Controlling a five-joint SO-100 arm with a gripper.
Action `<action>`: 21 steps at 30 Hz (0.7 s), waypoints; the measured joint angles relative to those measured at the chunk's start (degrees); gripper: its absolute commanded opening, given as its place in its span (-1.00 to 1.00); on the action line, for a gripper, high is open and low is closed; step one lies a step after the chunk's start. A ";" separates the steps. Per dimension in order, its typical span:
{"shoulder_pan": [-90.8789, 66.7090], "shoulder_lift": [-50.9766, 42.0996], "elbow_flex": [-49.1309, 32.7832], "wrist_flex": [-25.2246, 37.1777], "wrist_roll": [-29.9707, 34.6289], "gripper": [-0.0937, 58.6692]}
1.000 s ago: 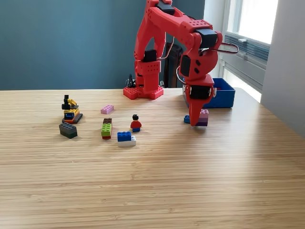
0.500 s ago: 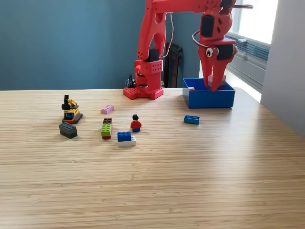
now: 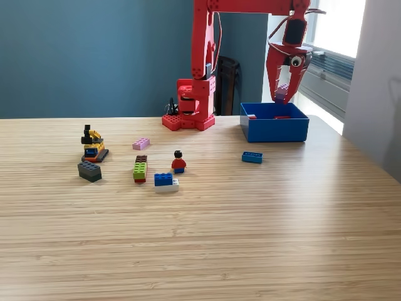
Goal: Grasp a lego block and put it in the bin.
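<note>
In the exterior view my red gripper (image 3: 280, 99) hangs above the blue bin (image 3: 274, 130), at the table's back right. It is shut on a purple and pink lego block (image 3: 282, 91), which shows between the fingers, clear of the bin's rim. Small red pieces (image 3: 282, 117) lie inside the bin. On the table in front of the bin lies a flat blue block (image 3: 252, 157).
The red arm base (image 3: 188, 108) stands left of the bin. Loose pieces lie at the exterior view's left: a pink block (image 3: 141, 143), a minifigure (image 3: 178, 162), a blue-and-white stack (image 3: 165, 182), a green-brown stack (image 3: 140, 169), a dark grey block (image 3: 89, 171), a yellow-black model (image 3: 93, 145).
The gripper lifted the purple and pink block off the table beside the blue block, carried it back and up, and now holds it over the bin.
</note>
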 measured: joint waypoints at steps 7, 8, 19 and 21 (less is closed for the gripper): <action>-0.09 0.09 1.32 0.62 -3.52 0.04; -0.09 0.35 1.32 0.88 -3.78 0.06; 3.78 0.97 0.62 0.97 -2.90 -0.26; 7.82 0.97 -0.79 0.97 -2.46 -0.28</action>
